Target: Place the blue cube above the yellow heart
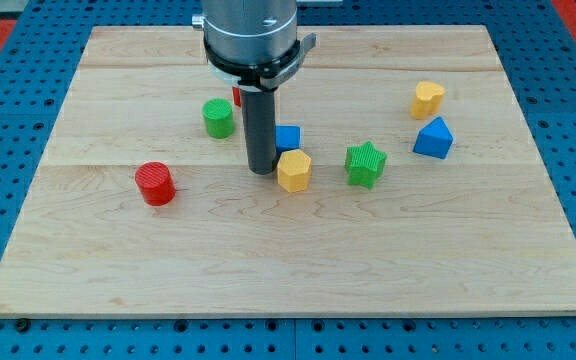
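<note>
The blue cube (pixel 288 138) sits near the board's middle, partly hidden by my rod. My tip (pixel 261 169) rests just left of it and a little lower, close to or touching it. The yellow heart (pixel 427 99) lies at the view's upper right, well to the right of the cube. A yellow hexagon block (pixel 294 171) sits directly below the blue cube, right of my tip.
A green star (pixel 365 164) lies between the cube and a blue triangular block (pixel 434 138), which sits just below the heart. A green cylinder (pixel 218 118) and a red cylinder (pixel 155 184) are at the left. A red block (pixel 236 96) peeks from behind the rod. The wooden board (pixel 288 260) lies on a blue pegboard.
</note>
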